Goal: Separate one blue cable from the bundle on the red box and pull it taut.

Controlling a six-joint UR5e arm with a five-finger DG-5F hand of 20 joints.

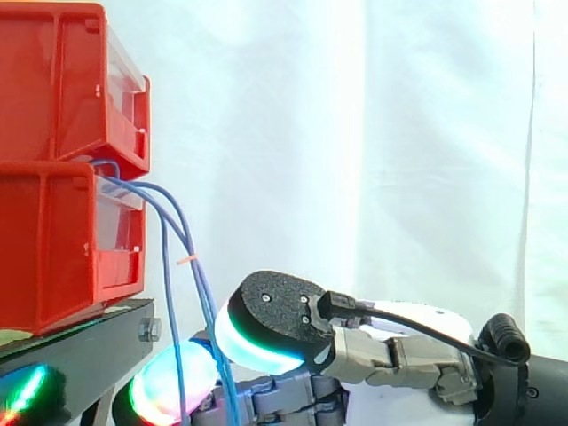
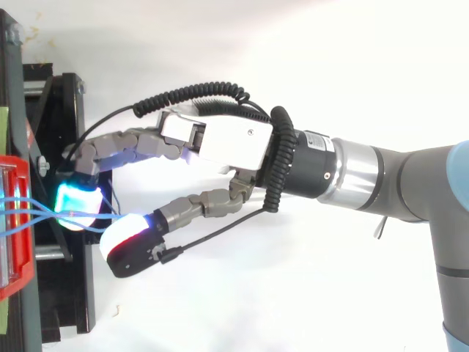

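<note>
Two red bins: an upper bin (image 1: pixel 53 80) on a lower bin (image 1: pixel 44 248). Three blue cables (image 1: pixel 165 257), as far as the strands can be told apart. One small orange tag (image 1: pixel 186 259). One black stand (image 1: pixel 80 342). One hand (image 2: pixel 220 143).

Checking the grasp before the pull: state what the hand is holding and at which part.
Cannot be told. The blue cables hang from the red bin down against the hand, but whether it grips any is unclear.
</note>
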